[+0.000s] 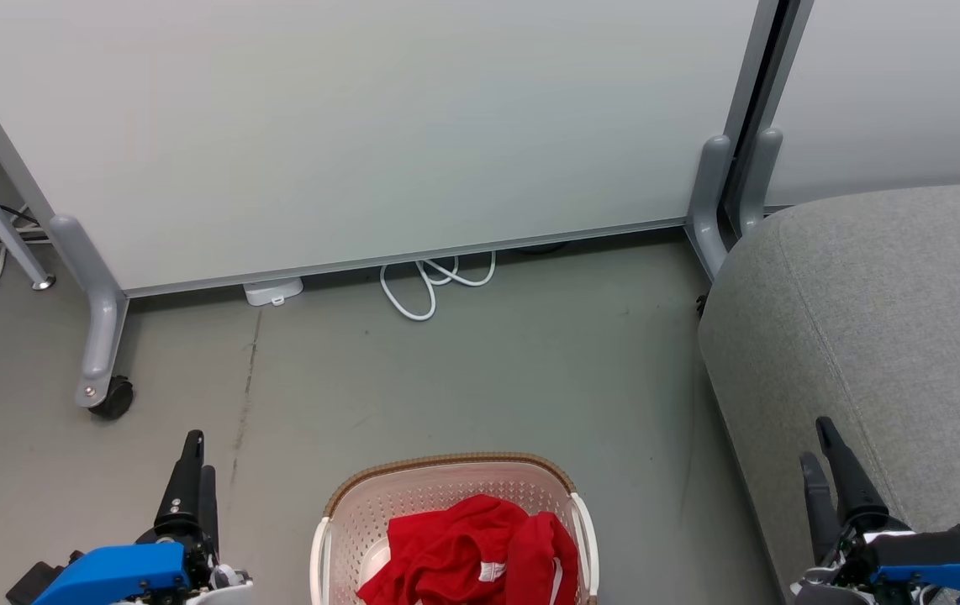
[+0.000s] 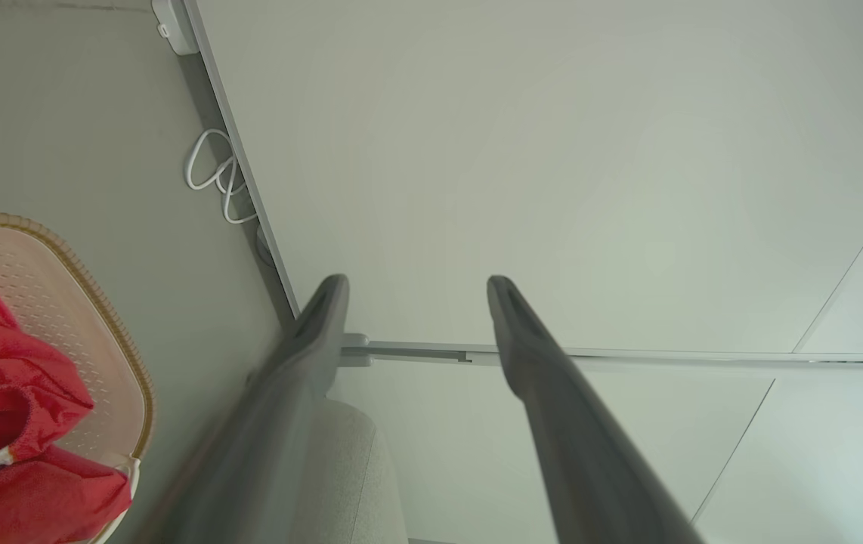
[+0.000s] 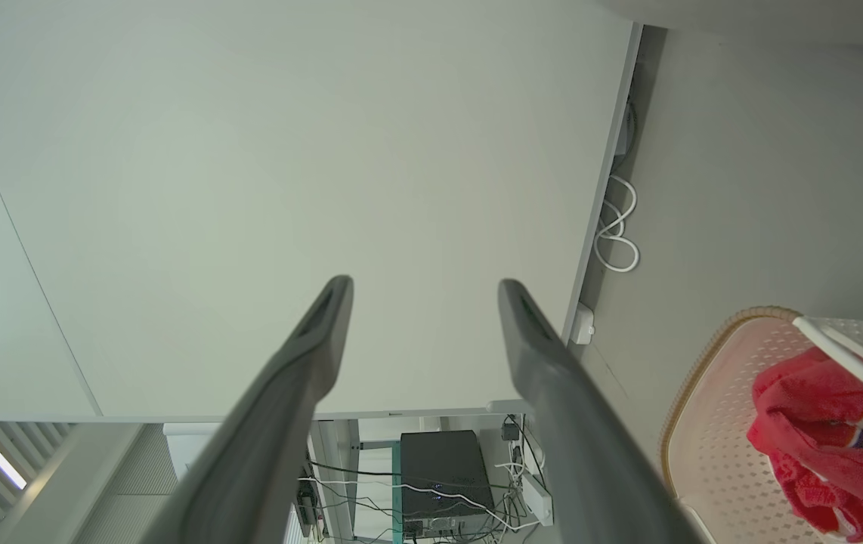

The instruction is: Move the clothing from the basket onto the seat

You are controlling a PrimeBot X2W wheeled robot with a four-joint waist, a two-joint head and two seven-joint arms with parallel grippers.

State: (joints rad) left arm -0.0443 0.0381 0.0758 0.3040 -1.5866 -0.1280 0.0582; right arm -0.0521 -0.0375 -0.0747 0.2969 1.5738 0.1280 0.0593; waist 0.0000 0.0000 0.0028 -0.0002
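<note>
Bright red clothing (image 1: 472, 550) lies bunched in the cream perforated basket (image 1: 446, 475) on the floor at the bottom centre of the head view. The clothing (image 2: 8, 423) and basket (image 2: 110, 317) also show at the left wrist view's left edge, and the clothing (image 3: 817, 431) in the basket (image 3: 703, 423) at the right wrist view's lower right. The grey seat (image 1: 883, 336) fills the right side. My left gripper (image 1: 197, 458) stands open left of the basket, its jaws apart with nothing between them (image 2: 415, 283). My right gripper (image 1: 816, 441) is open in front of the seat (image 3: 424, 285).
A pale partition panel (image 1: 362, 126) on grey feet, one with a caster (image 1: 114, 395), closes the far side. White cable loops (image 1: 429, 286) and a small white box (image 1: 272, 291) lie at its base. Bare grey floor (image 1: 488, 370) lies between panel, basket and seat.
</note>
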